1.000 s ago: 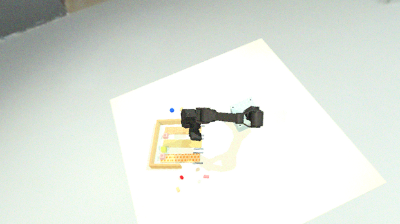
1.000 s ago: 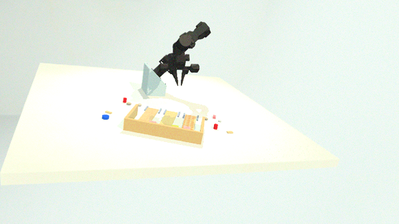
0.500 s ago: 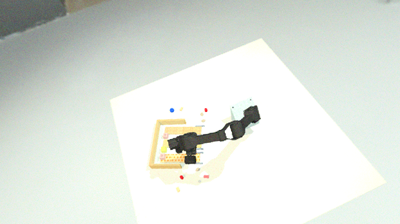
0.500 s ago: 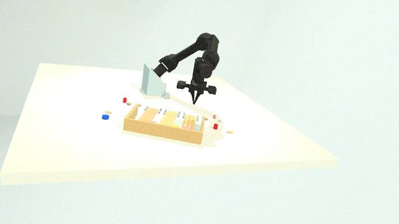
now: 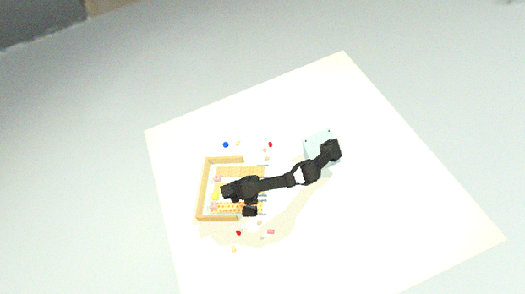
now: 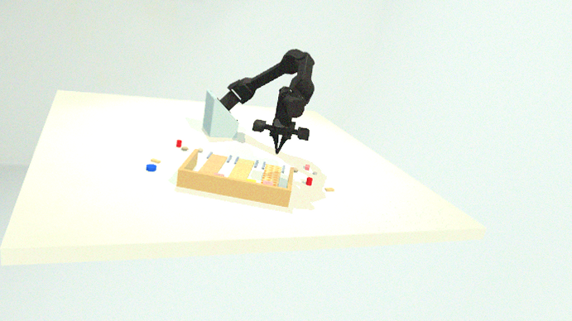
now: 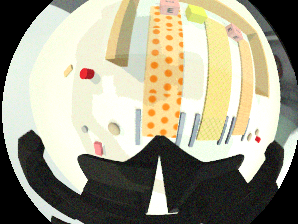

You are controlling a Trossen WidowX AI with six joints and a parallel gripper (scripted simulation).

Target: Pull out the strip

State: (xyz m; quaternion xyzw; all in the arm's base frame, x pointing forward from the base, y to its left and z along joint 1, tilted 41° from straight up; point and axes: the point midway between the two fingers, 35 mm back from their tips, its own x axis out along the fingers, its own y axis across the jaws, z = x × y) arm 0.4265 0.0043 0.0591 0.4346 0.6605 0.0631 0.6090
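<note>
My gripper (image 6: 277,152) (image 7: 159,139) is shut and empty, its tips pointing down above the robot-side end of the orange-dotted strip (image 5: 229,207) (image 6: 271,172) (image 7: 165,60). A pink cube (image 5: 213,206) (image 7: 169,7) with dark marking rests on that strip's far end. A second pink cube (image 5: 216,178) (image 7: 233,32), also marked, sits at the far end of the plain orange strip (image 5: 240,170) (image 6: 214,164) (image 7: 245,85). A yellow cube (image 5: 214,195) (image 7: 196,13) is at the far end of the middle yellow strip (image 6: 242,168) (image 7: 218,80). No marking shows on it. The lettering is unreadable.
A wooden wall (image 5: 202,191) (image 6: 231,189) (image 7: 120,35) surrounds the strips on three sides. Thin grey rails (image 7: 138,127) flank their robot-side ends. Red cylinders (image 5: 237,232) (image 6: 308,181) (image 7: 87,73), a blue disc (image 5: 225,144) (image 6: 151,167) and small pebbles lie outside it.
</note>
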